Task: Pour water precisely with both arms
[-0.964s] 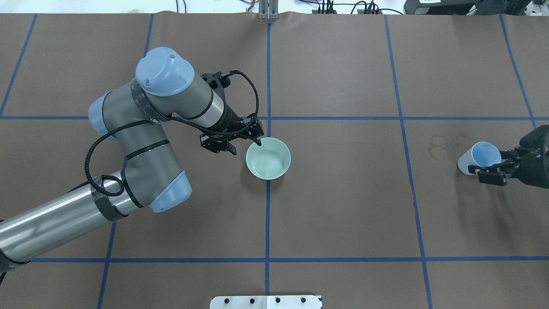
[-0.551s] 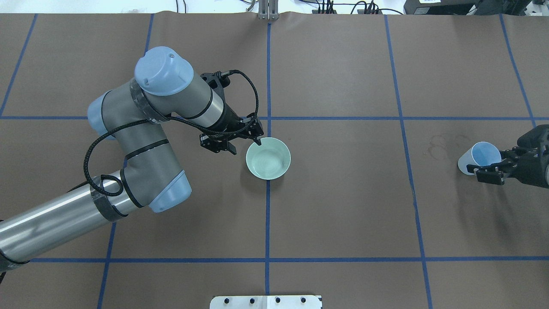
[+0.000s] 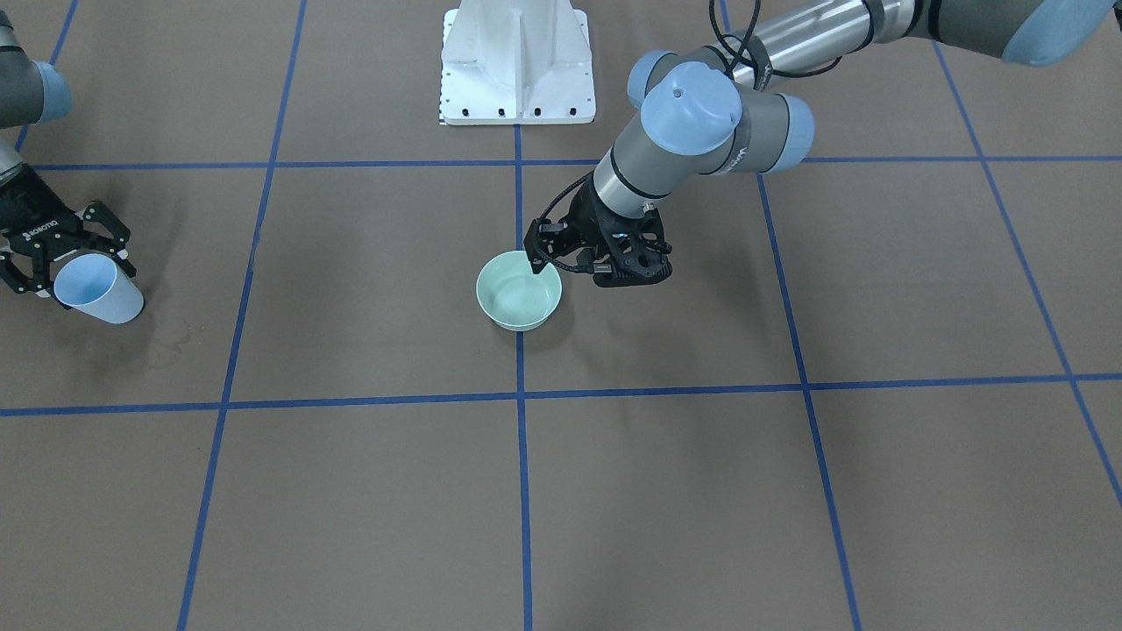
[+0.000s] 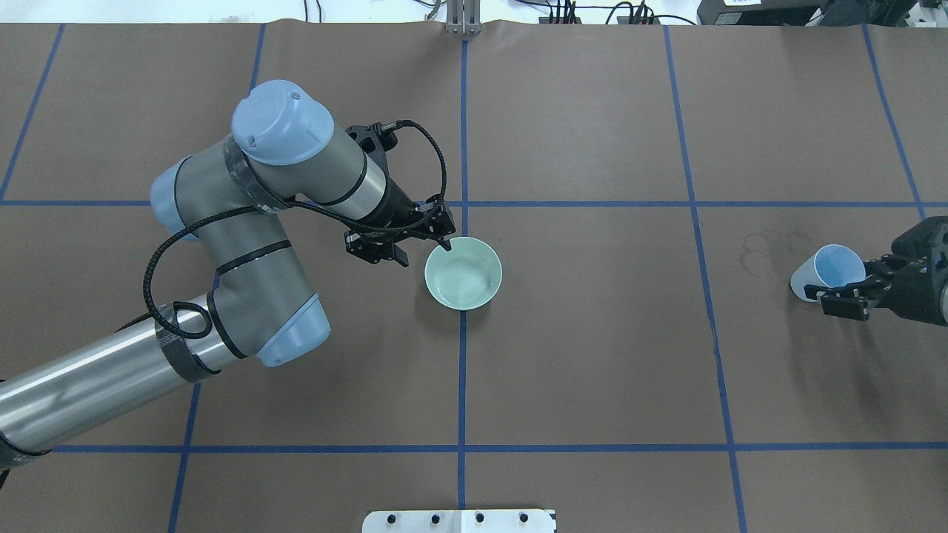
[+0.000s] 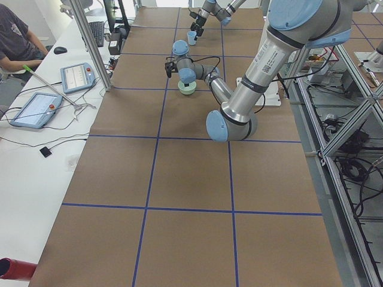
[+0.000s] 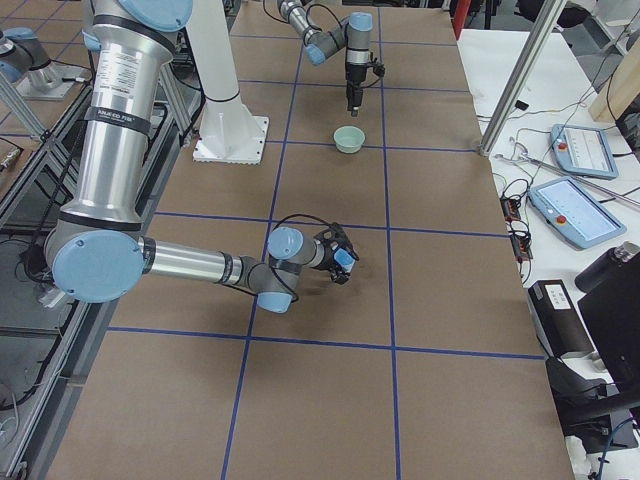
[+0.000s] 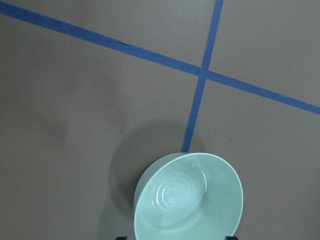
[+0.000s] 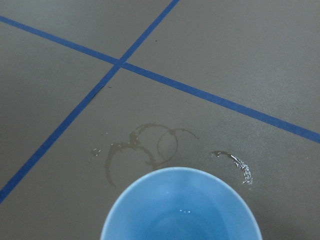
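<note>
Brown gridded table (image 4: 592,355), left gripper (image 4: 444,243) hovering at green bowl (image 4: 464,273) rim, right gripper (image 4: 840,292) clamping blue cup (image 4: 828,269), water (image 8: 186,212) glinting inside

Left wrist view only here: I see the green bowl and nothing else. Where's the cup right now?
Observer: Far to the robot's right, the blue cup is tilted in the right gripper.
Operator: Any water in it?
Observer: The right wrist view shows small glints of water low inside it.
Operator: Spills?
Observer: Ring stains and a shiny, wet-looking streak on the table below it.
</note>
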Robot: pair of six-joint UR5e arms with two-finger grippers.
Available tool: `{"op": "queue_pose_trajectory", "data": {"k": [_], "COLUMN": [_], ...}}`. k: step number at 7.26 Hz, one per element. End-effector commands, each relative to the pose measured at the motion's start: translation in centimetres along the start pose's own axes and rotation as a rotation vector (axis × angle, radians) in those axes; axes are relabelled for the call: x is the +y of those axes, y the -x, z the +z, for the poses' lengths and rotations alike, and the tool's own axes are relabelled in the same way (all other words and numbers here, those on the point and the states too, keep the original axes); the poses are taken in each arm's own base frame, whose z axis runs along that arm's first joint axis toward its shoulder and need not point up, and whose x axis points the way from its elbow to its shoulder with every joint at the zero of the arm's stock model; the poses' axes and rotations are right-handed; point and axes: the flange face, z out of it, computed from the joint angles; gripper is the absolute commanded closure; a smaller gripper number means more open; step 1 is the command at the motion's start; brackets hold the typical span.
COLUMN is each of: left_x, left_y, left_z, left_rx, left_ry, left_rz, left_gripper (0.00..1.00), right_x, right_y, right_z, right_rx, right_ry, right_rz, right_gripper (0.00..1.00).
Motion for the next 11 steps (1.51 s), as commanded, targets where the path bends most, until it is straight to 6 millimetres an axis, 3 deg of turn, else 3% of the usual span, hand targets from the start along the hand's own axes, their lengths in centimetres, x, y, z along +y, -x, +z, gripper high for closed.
{"op": "queue_pose_trajectory", "data": {"k": [1, 10, 11], "left_x": [0.1, 0.4, 0.4], "left_y": [-0.1, 0.5, 0.5], "left_z": [-0.2, -1.0, -1.0], "left_rx": [0.002, 0.01, 0.01], "left_ry": [0.0, -0.002, -0.003], "left_rz": [0.002, 0.004, 0.004], "left_gripper": [0.28, 0.28, 0.28], "right_x": [0.5, 0.1, 0.1], "right_y": [-0.4, 0.1, 0.1], "right_z": [0.7, 0.8, 0.6], "right_rx": [-0.011, 0.006, -0.003], "right_ry": [-0.032, -0.092, -0.106], "right_rz": [-0.012, -0.054, -0.057], "right_gripper": [0.07, 0.12, 0.26]}}
